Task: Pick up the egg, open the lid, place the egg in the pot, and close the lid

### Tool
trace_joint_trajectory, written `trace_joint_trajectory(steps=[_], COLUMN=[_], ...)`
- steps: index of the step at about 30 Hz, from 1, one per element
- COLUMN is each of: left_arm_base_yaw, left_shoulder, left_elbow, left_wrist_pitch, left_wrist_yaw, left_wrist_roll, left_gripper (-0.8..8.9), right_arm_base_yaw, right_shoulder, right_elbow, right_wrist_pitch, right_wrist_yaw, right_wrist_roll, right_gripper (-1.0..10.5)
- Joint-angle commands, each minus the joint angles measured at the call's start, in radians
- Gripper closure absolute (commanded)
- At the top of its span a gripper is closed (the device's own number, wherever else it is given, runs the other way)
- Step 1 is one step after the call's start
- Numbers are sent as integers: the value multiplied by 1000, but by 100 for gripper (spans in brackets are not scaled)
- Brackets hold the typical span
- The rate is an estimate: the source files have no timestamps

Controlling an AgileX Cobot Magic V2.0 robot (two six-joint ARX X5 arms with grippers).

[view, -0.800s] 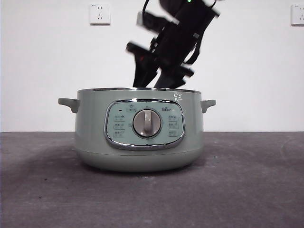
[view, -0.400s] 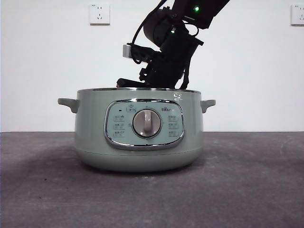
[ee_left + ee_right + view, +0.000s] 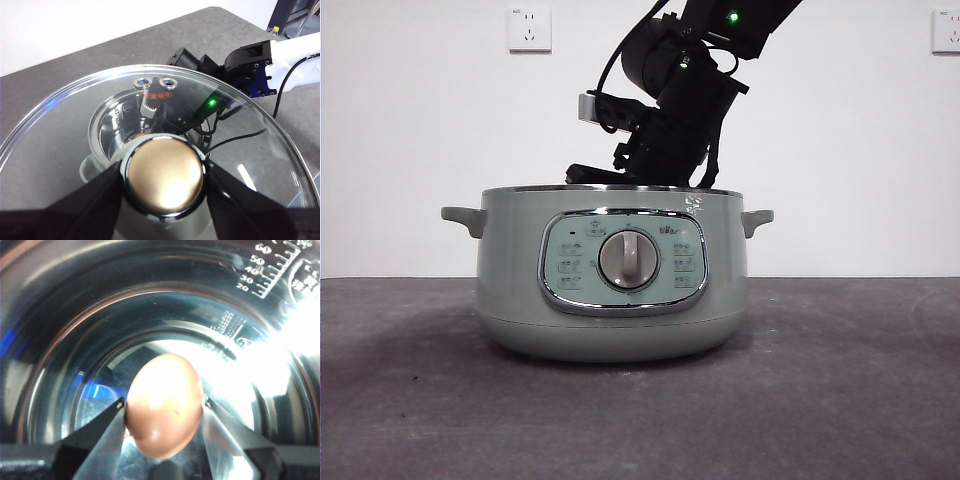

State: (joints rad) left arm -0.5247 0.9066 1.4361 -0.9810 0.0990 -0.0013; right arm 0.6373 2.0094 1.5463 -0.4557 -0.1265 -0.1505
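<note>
The right pincer (image 3: 162, 415) gripped the egg (image 3: 164, 404) between its two jaws, low inside the open pot (image 3: 610, 300), which stood near the middle of the bench (image 3: 840, 400). The egg's long axis ran roughly along the jaws, its narrower end apparently toward the wrist, though glare off the steel bowl made that hard to judge. The left pincer (image 3: 162, 175) was clamped on the knob (image 3: 164, 177) of the lid (image 3: 60, 130), holding it up above the pot.

To do the release well, the arm ought to bring the egg close to the bowl's floor before parting the jaws, and part them slowly, so the egg settled on its side rather than dropping and cracking. The lid should stay clear until that arm was out.
</note>
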Motion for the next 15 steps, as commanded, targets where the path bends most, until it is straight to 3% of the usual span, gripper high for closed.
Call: trace_joint_trajectory(steps=[1, 7, 15], left_arm_base_yaw=[0, 0, 0], left_shoulder=[-13, -12, 2], left_elbow=[7, 7, 7], left_wrist_pitch=[41, 47, 84], left_wrist_yaw=[6, 6, 6], left_wrist_roll=[-6, -6, -6], left_gripper=[822, 822, 822], right_arm_base_yaw=[5, -3, -31], right_shoulder=[13, -51, -273], right_elbow=[0, 2, 2], right_wrist_pitch=[3, 6, -111], right_wrist_yaw=[5, 9, 127], right_wrist_roll=[8, 23, 72], right_gripper=[469, 469, 472])
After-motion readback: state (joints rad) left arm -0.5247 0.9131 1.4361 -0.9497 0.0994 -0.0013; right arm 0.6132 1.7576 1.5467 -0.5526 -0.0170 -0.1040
